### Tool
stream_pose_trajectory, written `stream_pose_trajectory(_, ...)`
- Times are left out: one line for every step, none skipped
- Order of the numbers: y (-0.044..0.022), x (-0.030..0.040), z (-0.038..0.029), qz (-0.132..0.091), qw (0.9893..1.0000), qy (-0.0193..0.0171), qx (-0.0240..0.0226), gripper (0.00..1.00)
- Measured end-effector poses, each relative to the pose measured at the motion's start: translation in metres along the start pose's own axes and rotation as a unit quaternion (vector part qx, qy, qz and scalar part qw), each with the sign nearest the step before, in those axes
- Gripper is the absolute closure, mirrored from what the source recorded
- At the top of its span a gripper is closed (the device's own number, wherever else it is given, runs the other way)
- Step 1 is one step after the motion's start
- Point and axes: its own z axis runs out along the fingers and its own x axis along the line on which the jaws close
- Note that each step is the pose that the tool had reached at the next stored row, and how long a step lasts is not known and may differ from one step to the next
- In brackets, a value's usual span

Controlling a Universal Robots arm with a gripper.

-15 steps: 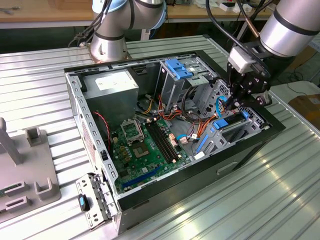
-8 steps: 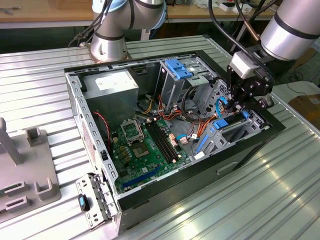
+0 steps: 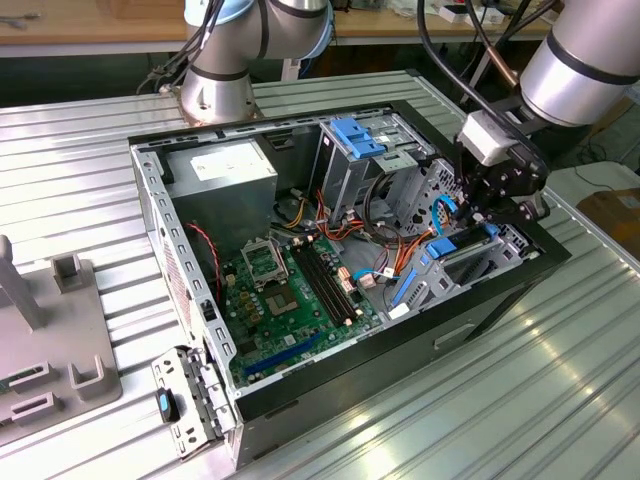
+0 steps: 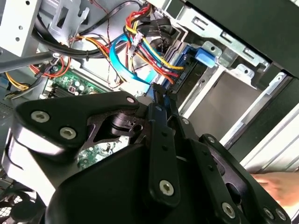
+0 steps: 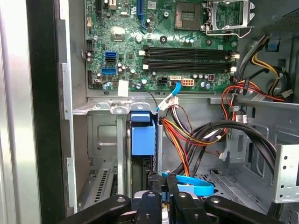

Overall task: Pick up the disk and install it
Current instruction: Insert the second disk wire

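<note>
On the exterior view's left sits a grey stand [image 3: 60, 340] on the ribbed metal table [image 3: 560, 380]. In the middle lies the open computer case [image 3: 300, 400], with its green board [image 3: 290, 300] showing. Toward the exterior view's right, the gripper [image 3: 487, 205] reaches down into the case. Its fingers [image 5: 159, 193] are nearly closed together, just above the disk [image 5: 142, 140] with its blue rail. The disk stands on edge in the drive bay, right under the gripper.
</note>
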Motion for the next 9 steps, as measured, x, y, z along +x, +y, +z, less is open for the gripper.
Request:
stream_pose_trajectory(0.0013, 0.0023, 0.0001, -0.003, 1.0, -0.0003, 0.0029, 0.84)
stream_pose_trajectory(0.0014, 0.004, 0.0004, -0.009, 0.9999, -0.001, 0.0054, 0.84)
stream_pose_trajectory(0.0016, 0.0053, 0.0006, -0.015, 0.9999, -0.0016, 0.0073, 0.84)
stream_pose_trajectory(0.0016, 0.006, 0.0008, -0.019, 0.9998, -0.002, 0.0085, 0.84)
stream_pose_trajectory(0.002, 0.0072, 0.001, -0.024, 0.9997, -0.0026, 0.0103, 0.84)
stream_pose_trajectory(0.0032, 0.0079, 0.0009, -0.026, 0.9996, -0.0027, 0.0106, 0.84)
stream_pose_trajectory(0.0039, 0.0084, 0.0009, -0.026, 0.9996, -0.0028, 0.0108, 0.84)
stream_pose_trajectory(0.0048, 0.0091, 0.001, -0.027, 0.9996, -0.0029, 0.0109, 0.84)
stream_pose_trajectory(0.005, 0.01, 0.0015, -0.028, 0.9995, -0.0031, 0.011, 0.84)
